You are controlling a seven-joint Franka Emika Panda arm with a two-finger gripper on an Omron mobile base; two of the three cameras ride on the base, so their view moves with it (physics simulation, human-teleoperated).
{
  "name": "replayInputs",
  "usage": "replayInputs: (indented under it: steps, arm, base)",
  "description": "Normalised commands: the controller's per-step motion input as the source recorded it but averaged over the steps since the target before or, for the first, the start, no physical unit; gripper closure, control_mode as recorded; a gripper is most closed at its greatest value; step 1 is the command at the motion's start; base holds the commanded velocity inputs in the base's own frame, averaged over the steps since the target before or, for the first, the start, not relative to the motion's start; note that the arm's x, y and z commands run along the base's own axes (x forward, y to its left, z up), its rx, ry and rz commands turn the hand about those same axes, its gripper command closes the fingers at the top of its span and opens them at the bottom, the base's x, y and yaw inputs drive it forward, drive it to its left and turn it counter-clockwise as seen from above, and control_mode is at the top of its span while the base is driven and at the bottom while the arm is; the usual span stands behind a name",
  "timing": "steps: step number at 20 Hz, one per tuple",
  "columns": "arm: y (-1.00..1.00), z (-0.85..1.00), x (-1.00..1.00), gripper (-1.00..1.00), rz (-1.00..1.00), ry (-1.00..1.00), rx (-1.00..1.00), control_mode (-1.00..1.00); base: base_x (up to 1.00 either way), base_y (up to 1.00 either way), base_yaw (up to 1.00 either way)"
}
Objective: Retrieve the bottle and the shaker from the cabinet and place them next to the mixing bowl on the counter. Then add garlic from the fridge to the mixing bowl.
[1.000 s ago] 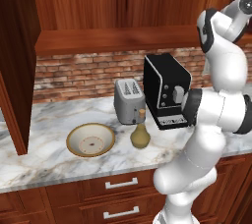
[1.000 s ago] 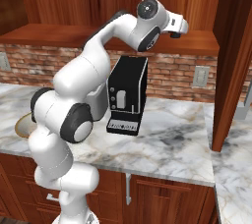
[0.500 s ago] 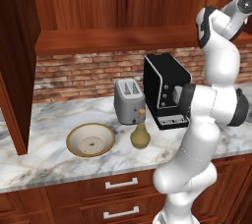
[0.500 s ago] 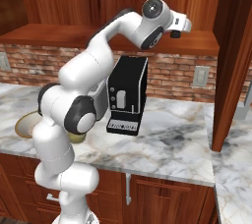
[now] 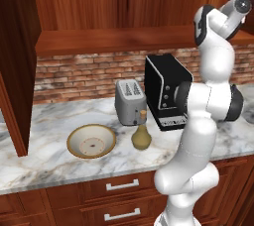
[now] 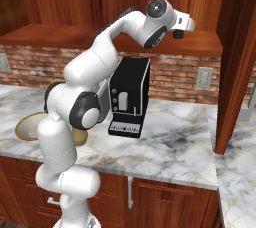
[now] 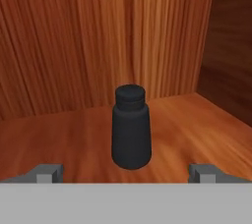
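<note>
arm raised, shaker (image 7: 130, 128) upright ahead of spread tool (image 7: 126, 173)

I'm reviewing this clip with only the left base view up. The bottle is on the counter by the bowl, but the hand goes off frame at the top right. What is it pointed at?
Observer: In the hand view, the shaker stands upright on the cabinet shelf, straight ahead of the gripper.
Operator: Are the jaws on it?
Observer: No. They stand wide open, one fingertip off to each side, short of the shaker.
Operator: Where on the shelf?
Observer: Near the right end; the right base view has the hand there, above the black coffee machine.
</note>
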Motion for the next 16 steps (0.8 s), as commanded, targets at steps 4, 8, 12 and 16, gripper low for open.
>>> replayInputs:
  steps: [4,8,12,16]
  arm:
    - [-0.01,-0.05,0.23,-1.0,0.0,0.0,0.0,-1.0]
    - [-0.04,-0.04,0.23,-1.0,0.0,0.0,0.0,-1.0]
    - [-0.06,-0.03,0.23,-1.0,0.0,0.0,0.0,-1.0]
    - [-0.08,0.0,0.23,-1.0,0.0,0.0,0.0,-1.0]
  base:
    - [0.0,0.0,0.0]
    - [0.0,0.0,0.0]
    - [0.0,0.0,0.0]
    - [0.0,0.0,0.0]
